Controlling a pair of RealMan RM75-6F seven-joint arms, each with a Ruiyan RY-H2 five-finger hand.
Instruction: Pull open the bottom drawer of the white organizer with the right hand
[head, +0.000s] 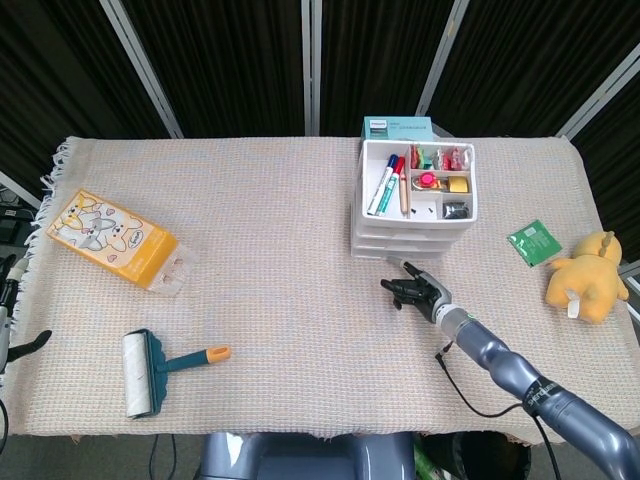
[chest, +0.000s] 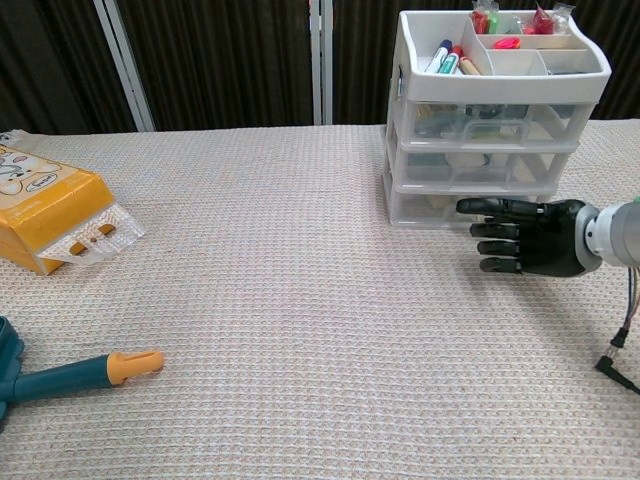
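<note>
The white organizer (head: 414, 205) (chest: 487, 120) stands right of the table's centre, with a tray of pens and small items on top and three drawers below. Its bottom drawer (chest: 455, 208) sits flush and closed. My right hand (head: 419, 291) (chest: 525, 236) is black, fingers stretched out and spread, pointing left just in front of the bottom drawer. It holds nothing and is close to the drawer front; I cannot tell whether it touches it. Of the left hand only a part shows at the left edge of the head view.
An orange box (head: 110, 238) lies at the left. A teal lint roller (head: 160, 368) lies near the front edge. A green packet (head: 535, 242) and a yellow plush toy (head: 587, 277) sit at the right. A teal box (head: 397, 127) stands behind the organizer.
</note>
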